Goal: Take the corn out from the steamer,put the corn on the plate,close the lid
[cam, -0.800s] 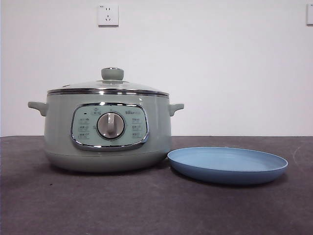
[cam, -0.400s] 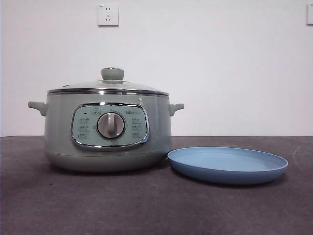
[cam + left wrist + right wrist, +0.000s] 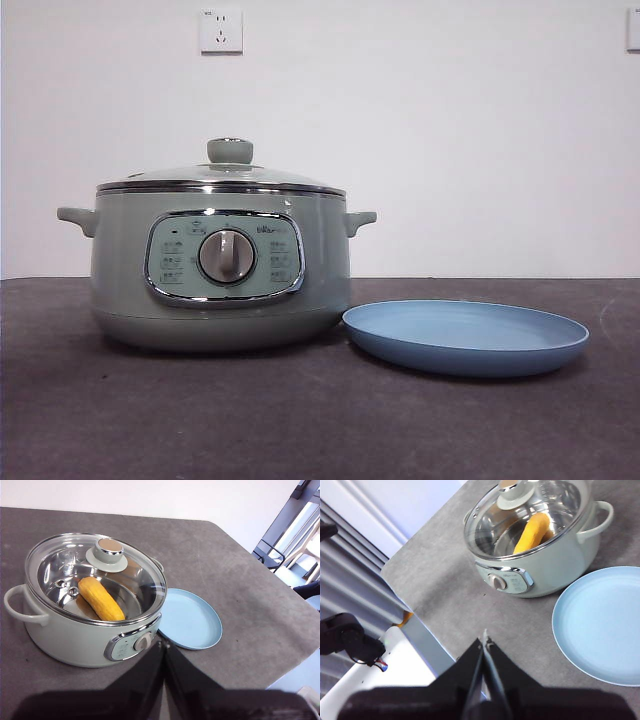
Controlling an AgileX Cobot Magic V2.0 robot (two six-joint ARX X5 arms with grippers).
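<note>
corn: smooth yellow-orange tapered cob, lying inside steamer under domed glass lid | plate: shallow, blue, beside steamer | left gripper, right gripper: jaws clenched, hanging apart from steamer above grey table

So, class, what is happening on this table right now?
Nothing is being handled yet. The lid sits on the steamer, and the corn lies inside it under the glass. The plate rests beside the steamer with nothing on it. The left gripper and the right gripper both hang back from the steamer with jaws shut, holding nothing.
</note>
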